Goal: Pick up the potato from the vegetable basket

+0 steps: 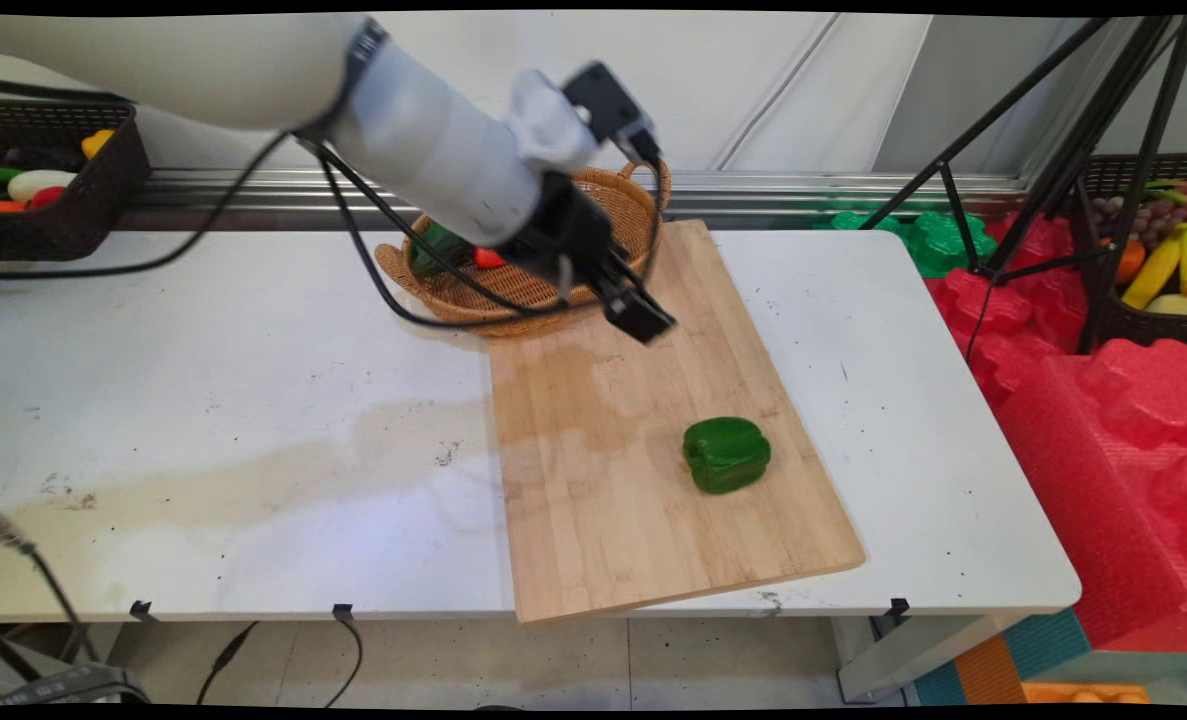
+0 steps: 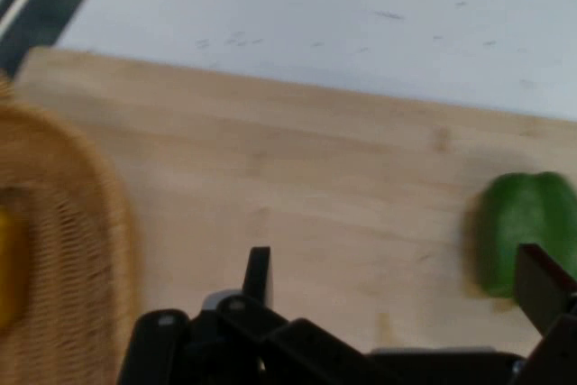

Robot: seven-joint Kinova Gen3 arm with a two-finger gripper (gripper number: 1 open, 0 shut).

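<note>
I see my pincer (image 1: pixel 643 312) hanging empty with its 2 fingers (image 2: pixel 258 275) spread wide, above the far end of the wooden cutting board (image 1: pixel 643 480), just beside the wicker basket (image 1: pixel 625 205). The green bell pepper (image 1: pixel 726 454) lies on the board, well apart from the pincer, toward the worktop's (image 1: pixel 233 420) near edge.

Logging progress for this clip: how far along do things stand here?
Set down: one green bell pepper lies on the pale wooden cutting board. In hand: nothing; the black two-finger gripper hangs open over the board's far end, beside the woven wicker basket. Untouched in that basket: a green piece and a red piece.
</note>
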